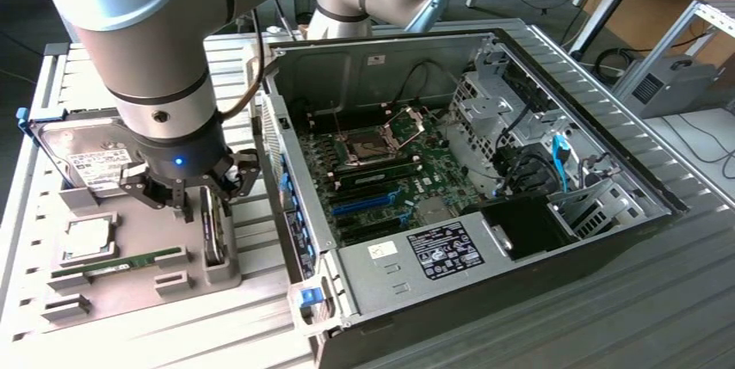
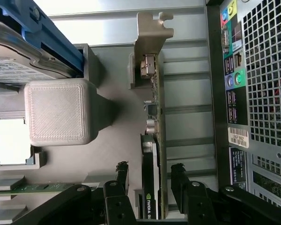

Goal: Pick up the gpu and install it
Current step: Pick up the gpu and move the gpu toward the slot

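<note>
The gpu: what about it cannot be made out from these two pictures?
1. Exterior view: the gpu stands on edge in the grey holder. The gripper above it hides part of it, and the parts on the board are too small to tell.
2. Wrist view: the gpu is seen edge-on, so its flat faces are hidden. One end is cut off by the picture's edge, between the open fingers.

Exterior view overlooks from above; wrist view, close, shares the gpu (image 2: 157, 140).
</note>
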### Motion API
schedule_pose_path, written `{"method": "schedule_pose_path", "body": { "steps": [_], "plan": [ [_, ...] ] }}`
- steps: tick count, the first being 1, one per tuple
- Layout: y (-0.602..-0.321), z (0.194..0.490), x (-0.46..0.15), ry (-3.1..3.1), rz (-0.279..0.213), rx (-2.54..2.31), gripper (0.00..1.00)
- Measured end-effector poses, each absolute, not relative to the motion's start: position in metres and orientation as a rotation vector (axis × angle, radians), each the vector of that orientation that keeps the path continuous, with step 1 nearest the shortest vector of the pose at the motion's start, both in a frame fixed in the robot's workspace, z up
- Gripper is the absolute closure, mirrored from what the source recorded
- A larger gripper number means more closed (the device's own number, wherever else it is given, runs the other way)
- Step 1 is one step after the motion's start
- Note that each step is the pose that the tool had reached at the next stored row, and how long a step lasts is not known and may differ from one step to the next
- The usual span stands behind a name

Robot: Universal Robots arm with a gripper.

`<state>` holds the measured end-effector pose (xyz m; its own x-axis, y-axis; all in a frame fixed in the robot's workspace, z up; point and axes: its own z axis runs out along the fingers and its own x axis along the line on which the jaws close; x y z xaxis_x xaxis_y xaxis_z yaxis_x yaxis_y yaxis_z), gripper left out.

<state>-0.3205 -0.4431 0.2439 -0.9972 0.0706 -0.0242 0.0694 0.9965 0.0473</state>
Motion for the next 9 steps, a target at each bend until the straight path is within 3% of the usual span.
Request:
{"method": "schedule_pose_path", "body": {
  "steps": [9],
  "plan": [
    [-0.4431,0.2439,-0.3204,3.113,0.072,0.109,0.5]
  ]
}}
